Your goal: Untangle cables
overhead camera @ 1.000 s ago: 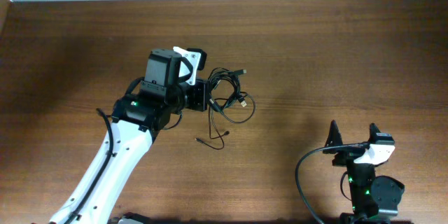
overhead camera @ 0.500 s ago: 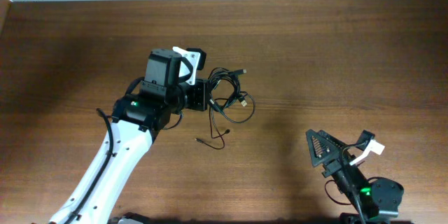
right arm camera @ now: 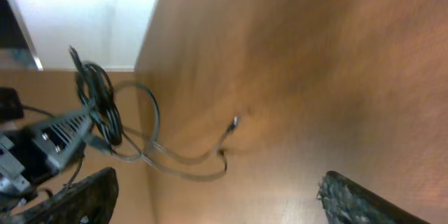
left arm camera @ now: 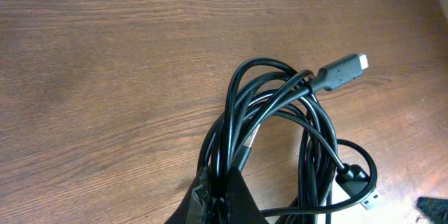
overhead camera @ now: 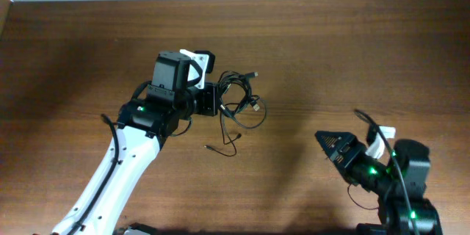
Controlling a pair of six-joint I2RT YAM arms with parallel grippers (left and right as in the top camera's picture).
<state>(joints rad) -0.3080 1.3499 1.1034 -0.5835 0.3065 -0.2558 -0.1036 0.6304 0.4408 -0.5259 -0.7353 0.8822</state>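
the left gripper [left arm camera: 214,190] is clamped on the cables [left arm camera: 280,133], its fingers [left arm camera: 231,206] pinched together on the lower edge of the clump where several black strands cross. from that pinch the cords rise in overlapping loops, and one thicker plug [left arm camera: 343,72] sticks out at the top right of the bundle, tip pointing away from the gripper. from overhead the clump hangs above the table [overhead camera: 352,44] just right of the left gripper, a little left of the table's middle. one large loop bulges to the right, and a thin strand trails down toward the near edge and ends in a small plug [overhead camera: 208,146].

the right gripper [right arm camera: 215,180] is spread wide, its two fingers [right arm camera: 77,196] far apart at the lower corners of the wrist view and holding nothing. it sits at the near right of the table, well apart from the cables, and faces toward them. the right wrist view is blurred.
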